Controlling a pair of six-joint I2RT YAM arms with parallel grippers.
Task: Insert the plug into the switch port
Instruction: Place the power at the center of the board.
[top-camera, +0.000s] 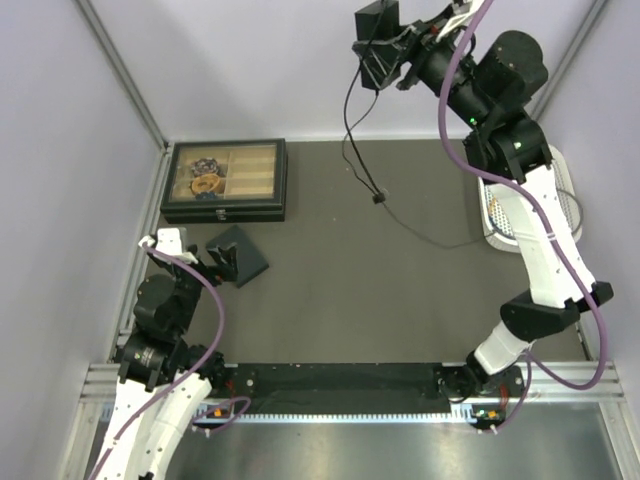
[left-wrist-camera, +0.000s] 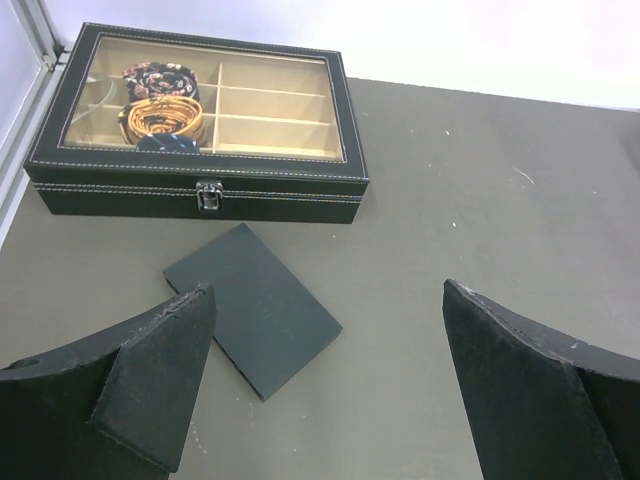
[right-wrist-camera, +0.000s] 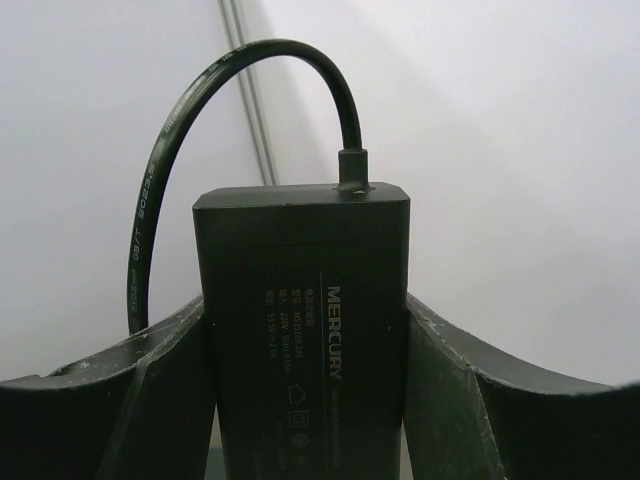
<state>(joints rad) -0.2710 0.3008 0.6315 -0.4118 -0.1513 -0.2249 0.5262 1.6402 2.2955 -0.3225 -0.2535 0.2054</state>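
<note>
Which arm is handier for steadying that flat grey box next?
Left: the left claw hovers open beside the grey box; the right claw is far away, clamped on the power brick.

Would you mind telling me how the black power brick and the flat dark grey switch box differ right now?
The power brick is clamped in the right gripper, raised off the table; the switch box lies flat on it, ungripped. The brick trails a thin black lead; the box shows no cable. The brick is blocky, the box a thin slab. Both are dark and rectangular.
</note>
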